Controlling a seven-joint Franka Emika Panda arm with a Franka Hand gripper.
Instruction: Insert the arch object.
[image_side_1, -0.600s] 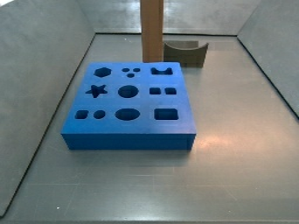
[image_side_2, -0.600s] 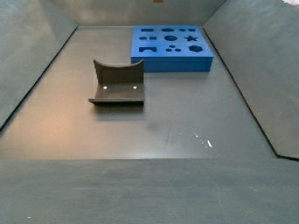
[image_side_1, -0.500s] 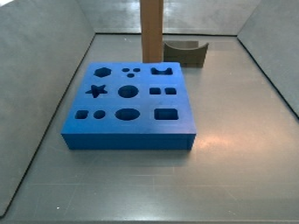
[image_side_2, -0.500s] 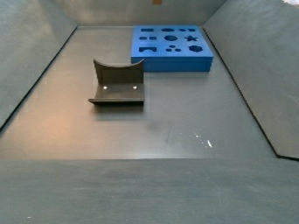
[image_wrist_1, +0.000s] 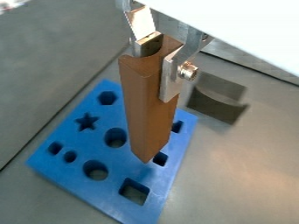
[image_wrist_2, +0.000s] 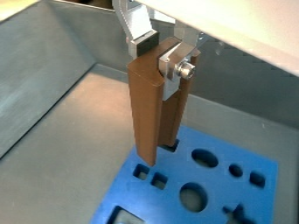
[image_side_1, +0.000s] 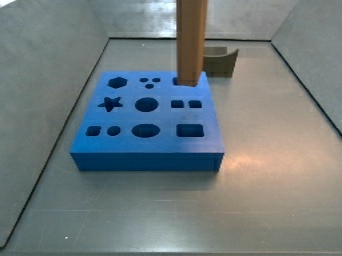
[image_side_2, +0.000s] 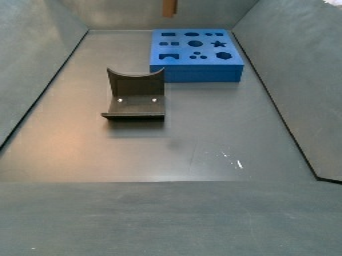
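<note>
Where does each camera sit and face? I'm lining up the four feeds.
Wrist views: both ride above the gripper, looking down the shut fingers onto the blue board.
Side view: high, at the board's near edge; the fingers show, no arm.
Side view: opposite end, behind the arch object; fingertips only.
Shared: board, fingers.

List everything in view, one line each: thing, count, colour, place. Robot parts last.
blue board: one, blue, with shaped cut-outs, flat on the grey floor.
arch object: one, dark olive with a curved hollow, on the floor apart from the board.
floor: one, grey, walled.
hand: one, orange-brown fingers on silver mounts, shut on nothing, above the board.
</note>
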